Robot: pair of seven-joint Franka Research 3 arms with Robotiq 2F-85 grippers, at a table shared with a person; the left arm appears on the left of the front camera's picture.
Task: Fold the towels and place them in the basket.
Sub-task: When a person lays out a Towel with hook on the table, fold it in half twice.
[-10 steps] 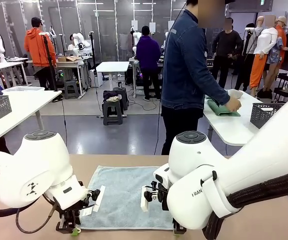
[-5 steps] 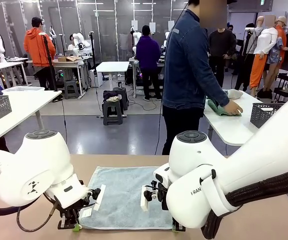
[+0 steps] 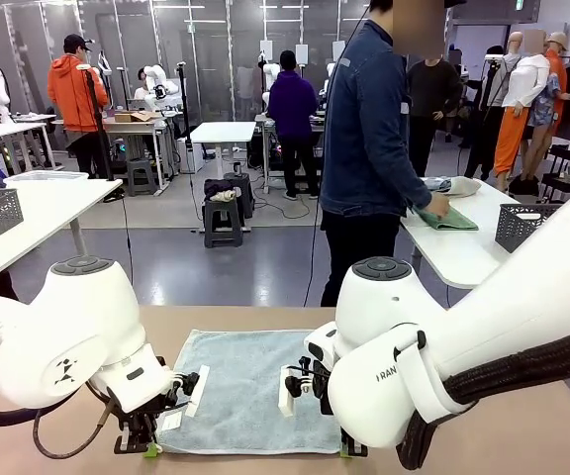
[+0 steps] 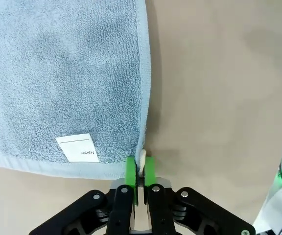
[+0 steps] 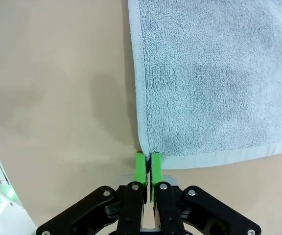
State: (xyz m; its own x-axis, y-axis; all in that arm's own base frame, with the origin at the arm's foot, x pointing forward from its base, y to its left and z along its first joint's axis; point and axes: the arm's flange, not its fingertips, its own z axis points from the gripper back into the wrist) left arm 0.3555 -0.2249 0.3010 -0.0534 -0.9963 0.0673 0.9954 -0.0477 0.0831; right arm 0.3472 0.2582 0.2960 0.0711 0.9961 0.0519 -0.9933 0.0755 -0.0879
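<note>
Pinching down at the near edge of the tan table (image 4: pixel 219 98), both arms have hold of the light blue towel (image 3: pixel 250 386), which lies spread flat and unfolded between them. Look at the left gripper (image 4: pixel 141 164): its green pads (image 4: pixel 131 169) are squeezed together on the towel's near left corner, with the small pale corner loop (image 4: pixel 142 156) caught right between them. Just beside that corner sits the white tag (image 4: pixel 78 148), printed "Name", lying flat on the terry surface. Over on the other side, the right gripper (image 5: pixel 147 159) is clamped on the near right corner, pads closed on the hem with almost no gap. From the front camera, the two grippers sit low at the towel's near edge, one at each corner. Across the room, a person in a denim jacket rests a hand (image 3: pixel 437 205) on a green towel (image 3: pixel 450 220) on a white table (image 3: pixel 453 257), with the dark grey basket (image 3: pixel 525 226) near it on the same tabletop.
</note>
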